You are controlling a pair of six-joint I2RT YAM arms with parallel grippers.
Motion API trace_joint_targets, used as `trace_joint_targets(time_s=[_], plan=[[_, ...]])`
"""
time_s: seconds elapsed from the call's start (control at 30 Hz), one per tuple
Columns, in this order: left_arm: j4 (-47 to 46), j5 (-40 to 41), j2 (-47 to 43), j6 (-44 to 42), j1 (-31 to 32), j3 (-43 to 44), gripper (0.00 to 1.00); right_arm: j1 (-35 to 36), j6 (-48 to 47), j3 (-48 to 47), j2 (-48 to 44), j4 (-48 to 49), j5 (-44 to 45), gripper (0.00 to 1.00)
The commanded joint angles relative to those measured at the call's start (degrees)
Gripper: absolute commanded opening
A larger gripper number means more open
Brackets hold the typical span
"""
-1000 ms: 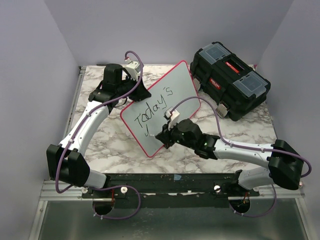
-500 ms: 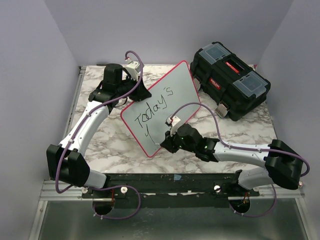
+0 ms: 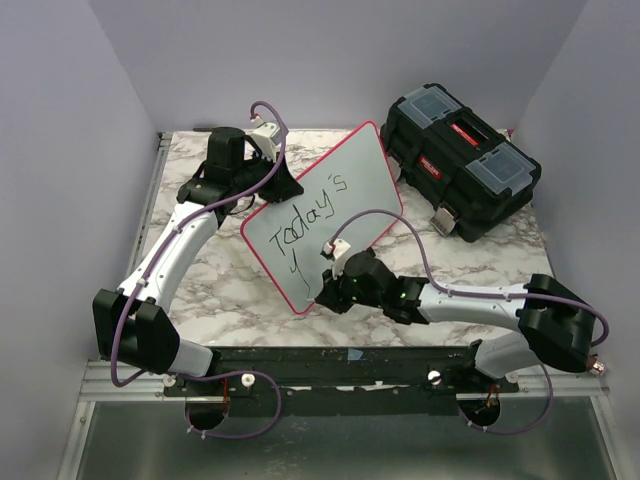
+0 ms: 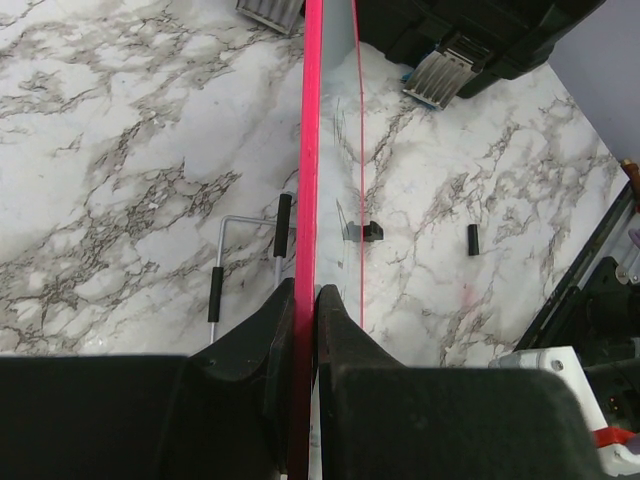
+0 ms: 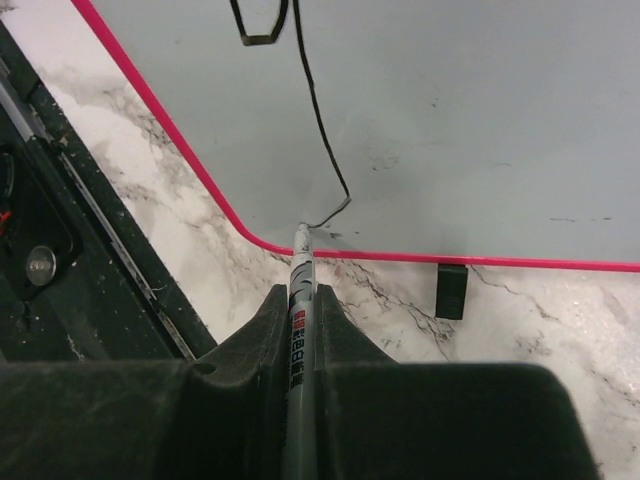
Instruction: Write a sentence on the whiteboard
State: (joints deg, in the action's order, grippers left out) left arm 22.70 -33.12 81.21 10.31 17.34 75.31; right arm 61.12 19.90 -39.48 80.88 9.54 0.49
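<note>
Since a second ago the right arm has slid back toward the near edge of the table, and the right gripper [image 3: 324, 296] now sits at the whiteboard's [image 3: 352, 185] lower near corner instead of slightly higher on its lower part. The left arm hasn't budged at all.

Right wrist view: the fingers are clamped on a marker [image 5: 298, 345], which pokes straight out between them. Its tip touches the board right by the rounded pink corner, at the end of a long thin black stroke that runs down and hooks a bit at the bottom. A small black block [image 5: 452, 290] sits on the marble just outside the rim.

The left gripper [image 4: 305, 300] is pinched tight on the board's red rim, so its camera sees the board edge-on. The board is tilted up off the marble table [image 3: 215, 290], with the written face toward the arms. It sits mid-table between the two arms, and its far corner is near the black toolbox [image 3: 462, 160] at the back right.

The sentence [image 3: 310, 212] so far: "Today's" runs diagonally up the board, and under it there's a lone "y" [image 3: 293, 264] starting the second line.

There's also a bent wire piece [image 4: 228, 262] with black sleeves lying on the table behind the board.
</note>
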Motion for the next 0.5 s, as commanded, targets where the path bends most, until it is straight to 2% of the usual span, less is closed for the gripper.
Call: trace_joint_targets(time_s=[0.0, 0.3, 0.47], plan=[[2.0, 1.9, 0.4, -4.3, 1.3, -0.9, 0.00, 0.2, -0.4, -4.5, 2.3, 1.9, 2.1, 0.01], [2.0, 2.0, 0.3, -4.3, 1.3, -0.8, 0.00, 0.4, -1.3, -10.5, 3.1, 0.6, 3.1, 0.01], [2.0, 2.3, 0.2, -4.4, 1.3, -0.9, 0.00, 0.5, 0.1, -12.5, 1.3, -1.9, 0.5, 0.01]])
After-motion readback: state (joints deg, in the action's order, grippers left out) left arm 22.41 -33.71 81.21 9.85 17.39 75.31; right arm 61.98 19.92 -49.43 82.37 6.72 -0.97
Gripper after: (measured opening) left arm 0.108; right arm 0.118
